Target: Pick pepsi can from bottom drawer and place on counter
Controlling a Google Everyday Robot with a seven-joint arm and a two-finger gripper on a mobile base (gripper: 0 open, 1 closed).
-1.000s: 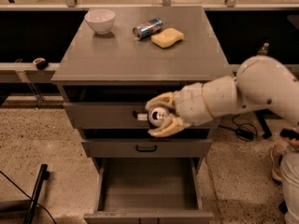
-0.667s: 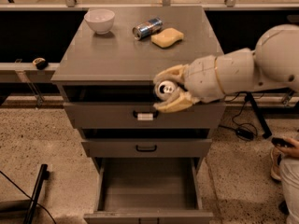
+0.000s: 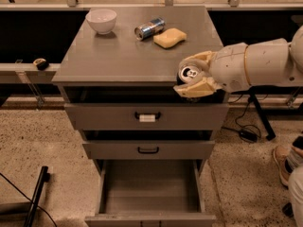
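My gripper (image 3: 189,74) is shut on the pepsi can (image 3: 188,74), whose silver top with pull tab faces the camera between the cream fingers (image 3: 198,87). It hangs at the front right edge of the counter (image 3: 118,56), about level with the grey top. The bottom drawer (image 3: 150,193) is pulled open below, and its grey inside shows nothing in it.
On the counter's back part stand a white bowl (image 3: 101,21), a slim silver-and-blue can lying on its side (image 3: 149,28) and a yellow sponge (image 3: 169,37). Two shallower drawers with black handles (image 3: 147,115) are above the open one. A person's shoe (image 3: 284,162) is at the right.
My gripper has risen with the can from in front of the upper drawers and moved right, up to the counter's front right edge.
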